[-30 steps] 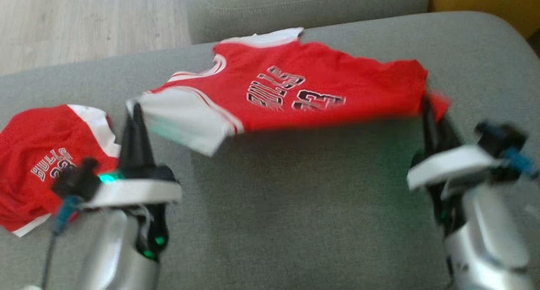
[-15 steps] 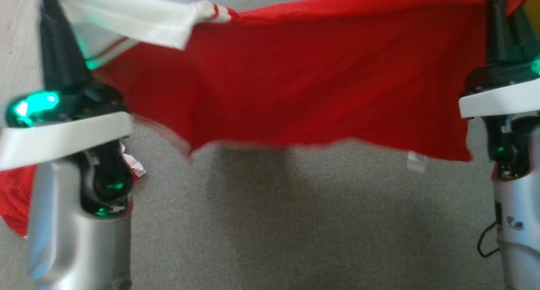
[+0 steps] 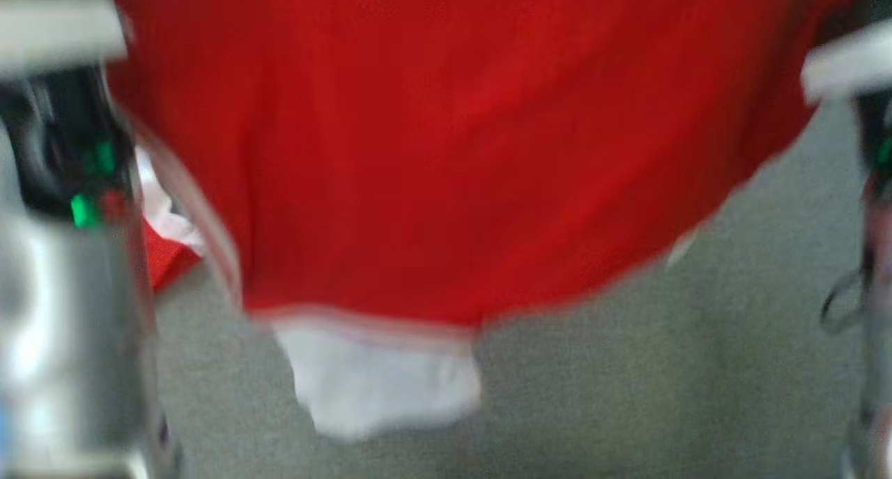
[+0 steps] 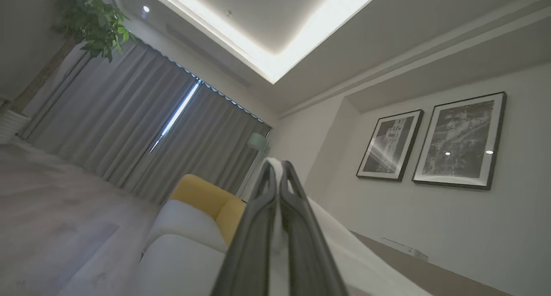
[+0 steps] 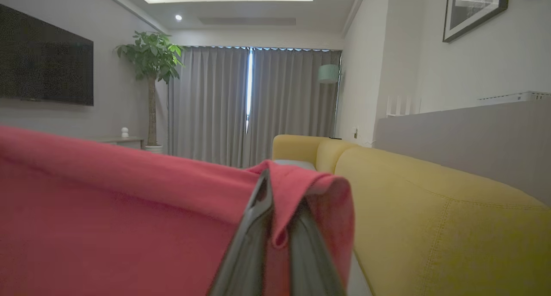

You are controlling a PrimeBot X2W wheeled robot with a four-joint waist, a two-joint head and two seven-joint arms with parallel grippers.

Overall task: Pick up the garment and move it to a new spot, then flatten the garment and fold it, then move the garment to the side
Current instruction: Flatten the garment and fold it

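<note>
No words or numbers can be read anywhere. The red shirt is a blur up close (just plain red and white cloth).

Grey curtains cover the far window, with a thin bright slit of daylight where they meet. A leafy plant stands at their left beside a low cabinet. A dark TV hangs on the left wall, and a floor lamp stands at the curtains' right. A yellow sofa runs along the right. Two framed pictures hang on a pale wall. A recessed ceiling strip glows, and the floor is pale.
</note>
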